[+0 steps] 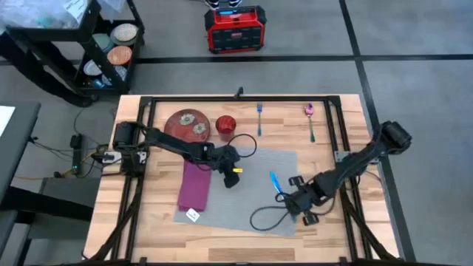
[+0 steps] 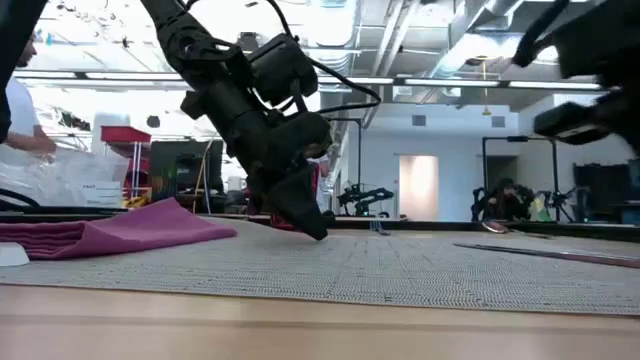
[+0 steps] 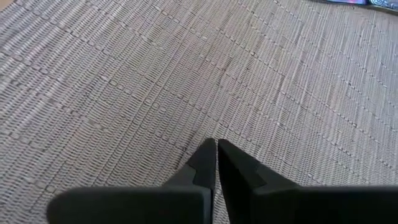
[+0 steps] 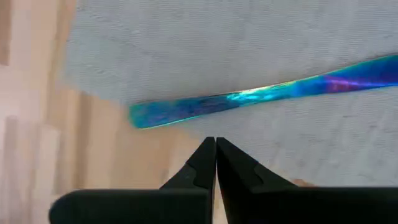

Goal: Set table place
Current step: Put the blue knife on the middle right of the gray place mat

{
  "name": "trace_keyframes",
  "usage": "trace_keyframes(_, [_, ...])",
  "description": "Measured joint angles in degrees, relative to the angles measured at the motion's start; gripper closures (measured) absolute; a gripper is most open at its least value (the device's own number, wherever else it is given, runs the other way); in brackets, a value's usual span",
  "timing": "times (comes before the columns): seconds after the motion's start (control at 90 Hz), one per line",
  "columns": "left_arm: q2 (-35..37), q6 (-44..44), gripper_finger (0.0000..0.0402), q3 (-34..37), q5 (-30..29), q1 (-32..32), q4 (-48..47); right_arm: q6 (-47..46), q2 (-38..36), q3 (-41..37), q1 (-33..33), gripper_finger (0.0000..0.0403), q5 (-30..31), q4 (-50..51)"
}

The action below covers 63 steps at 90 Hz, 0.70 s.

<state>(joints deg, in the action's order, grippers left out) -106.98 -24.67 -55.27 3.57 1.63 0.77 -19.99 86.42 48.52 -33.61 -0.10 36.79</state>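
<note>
The grey placemat (image 1: 251,196) lies on the wooden table (image 1: 159,222), with a magenta napkin (image 1: 194,185) on its left part. An iridescent blue utensil (image 4: 261,96) lies on the mat's right part (image 1: 275,182), one end reaching over the mat's edge. My left gripper (image 3: 216,144) is shut, its tip low over the bare middle of the mat (image 1: 235,179). My right gripper (image 4: 215,142) is shut and stands just short of the blue utensil, holding nothing. My left gripper slants down from the table's left with its shut fingertips (image 2: 320,232) at the placemat's surface (image 3: 186,93). I cannot tell whether they touch the mat.
A red-brown plate (image 1: 188,123), a red cup (image 1: 225,124), a blue fork (image 1: 259,118) and a pink spoon (image 1: 310,122) lie along the far side of the table. A black cable (image 1: 266,218) loops over the mat's near right part. A shelf cart (image 1: 89,44) stands off the far left.
</note>
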Motion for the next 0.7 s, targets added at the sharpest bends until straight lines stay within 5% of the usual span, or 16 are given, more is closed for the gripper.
trace_keyframes(0.367, [0.0, 0.0, 0.0402, 0.0, 0.0, 0.0, -0.1, -5.5, 6.5, -1.5, -3.4, 0.0403, -4.5, -10.5])
trace_keyframes(0.7, [0.0, 0.0, 0.0402, 0.0, 0.0, 0.0, -0.1, -2.2, 7.3, -1.5, -1.1, 0.0403, -2.8, -13.4])
